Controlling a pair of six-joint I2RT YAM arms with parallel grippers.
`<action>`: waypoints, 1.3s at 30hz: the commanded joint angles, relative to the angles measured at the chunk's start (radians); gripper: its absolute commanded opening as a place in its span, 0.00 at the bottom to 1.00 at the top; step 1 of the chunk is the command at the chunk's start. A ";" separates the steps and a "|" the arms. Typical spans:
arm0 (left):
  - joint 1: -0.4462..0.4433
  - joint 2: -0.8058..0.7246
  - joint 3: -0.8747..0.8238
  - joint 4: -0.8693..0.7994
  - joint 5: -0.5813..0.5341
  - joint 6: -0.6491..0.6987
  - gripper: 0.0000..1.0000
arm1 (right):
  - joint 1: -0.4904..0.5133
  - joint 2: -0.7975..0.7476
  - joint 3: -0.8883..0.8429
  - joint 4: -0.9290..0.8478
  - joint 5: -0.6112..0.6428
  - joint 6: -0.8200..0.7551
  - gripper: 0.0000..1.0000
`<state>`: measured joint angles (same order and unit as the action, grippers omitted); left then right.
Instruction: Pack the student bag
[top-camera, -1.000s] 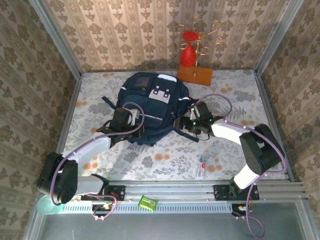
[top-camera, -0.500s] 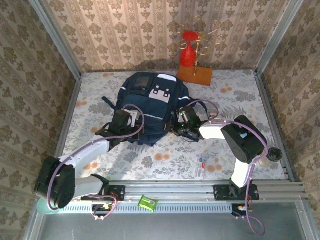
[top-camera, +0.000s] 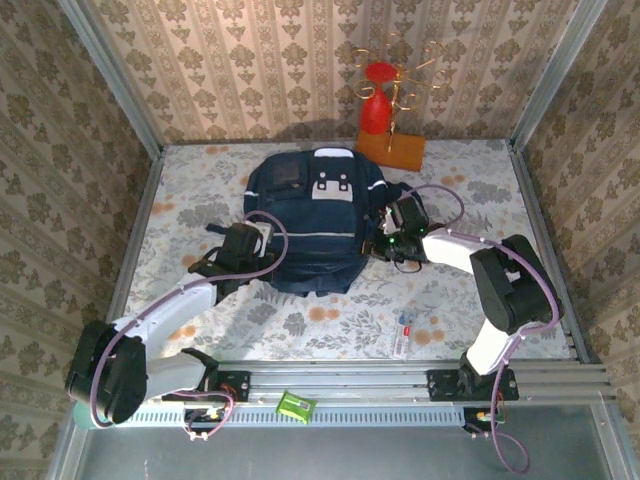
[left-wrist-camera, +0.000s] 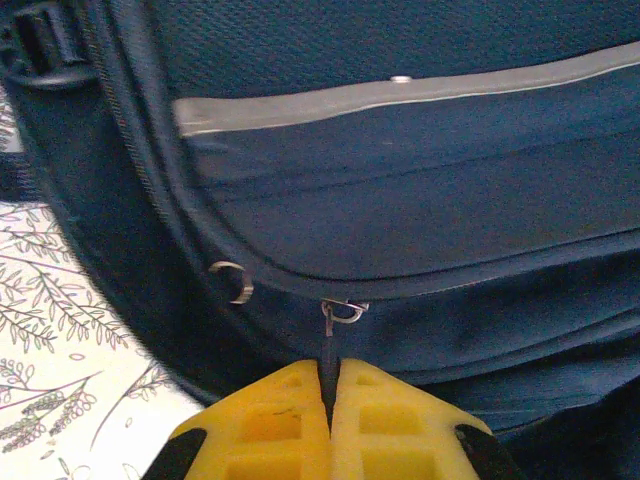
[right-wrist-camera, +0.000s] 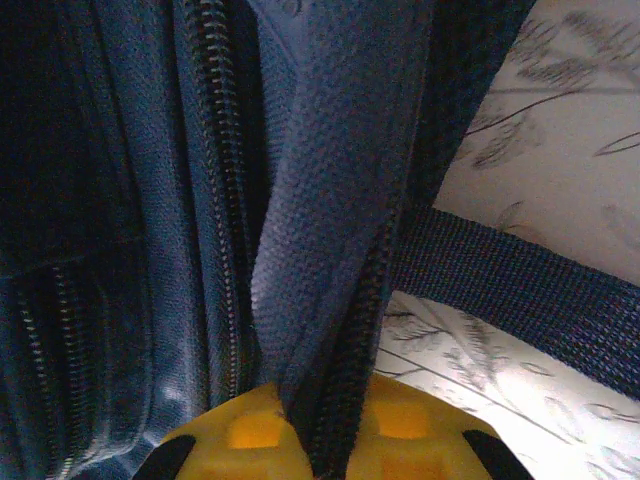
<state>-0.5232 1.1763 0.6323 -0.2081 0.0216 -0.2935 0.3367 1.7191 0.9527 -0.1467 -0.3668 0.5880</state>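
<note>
As it lay flat on the table (top-camera: 460, 185), the student bag (top-camera: 310, 225): sat between the two sets of fingers, touching both, its patched front facing up.
Long axis: ran from the near edge toward the far wall, so each arm met the bag from one flank.
Left gripper (top-camera: 243, 243): at the bag's left flank; in the wrist view its yellow fingers (left-wrist-camera: 270, 425) were pressed together on the thin dark tab of a zip pull (left-wrist-camera: 340, 312).
Zip track (left-wrist-camera: 480, 285): just ahead of those fingers, running crosswise to them and curving up and away on their left.
Right gripper (top-camera: 392, 240): at the bag's right flank, clamped on a fabric fold (right-wrist-camera: 330, 230) carrying zip teeth, which rose straight from between the fingers (right-wrist-camera: 250, 430).
Strap (right-wrist-camera: 500, 280): to the right of that fold, lying on the table.
Nearer arm: neither, as both were in contact; the left held the pull.
Judgement: the next move probably called for drawing the pull along the track while the right gripper steadied the bag.
</note>
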 joint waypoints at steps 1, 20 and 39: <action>-0.012 -0.046 -0.020 -0.062 -0.021 0.016 0.00 | -0.051 0.030 0.101 -0.165 0.098 -0.146 0.09; -0.180 -0.068 -0.026 0.008 0.075 -0.061 0.00 | 0.033 -0.193 -0.212 0.136 -0.059 0.116 0.78; -0.170 -0.132 -0.059 -0.069 -0.124 -0.028 0.00 | -0.022 0.071 0.168 -0.306 0.198 -0.268 0.05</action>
<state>-0.7319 1.0245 0.5453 -0.2516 -0.0288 -0.3576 0.3332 1.7569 1.0843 -0.3252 -0.2977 0.4137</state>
